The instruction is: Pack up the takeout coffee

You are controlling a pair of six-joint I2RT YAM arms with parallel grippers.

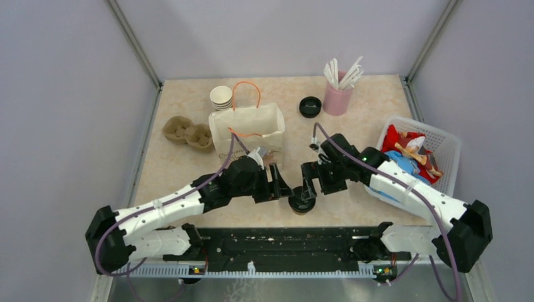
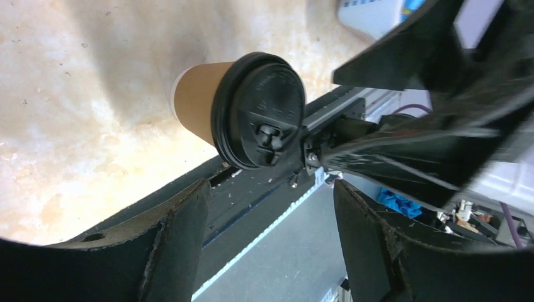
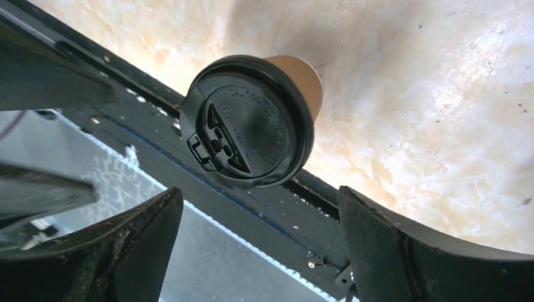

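Beige surface (image 1: 170, 179) under takeout coffee (image 1: 302, 203). Wide, empty: left pincer (image 1: 283, 189), right pincer (image 1: 307, 182). Likely light, squashy; grip brown sides gently.

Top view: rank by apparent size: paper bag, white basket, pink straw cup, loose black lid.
1. white basket
2. paper bag, a close second
3. pink straw cup
4. loose black lid

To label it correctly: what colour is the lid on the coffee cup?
The lid is black; the right wrist view shows it best.

Takeout coffee (image 1: 302, 204) between left hand (image 1: 284, 188) and right hand (image 1: 307, 184), bag (image 1: 248, 128) behind.
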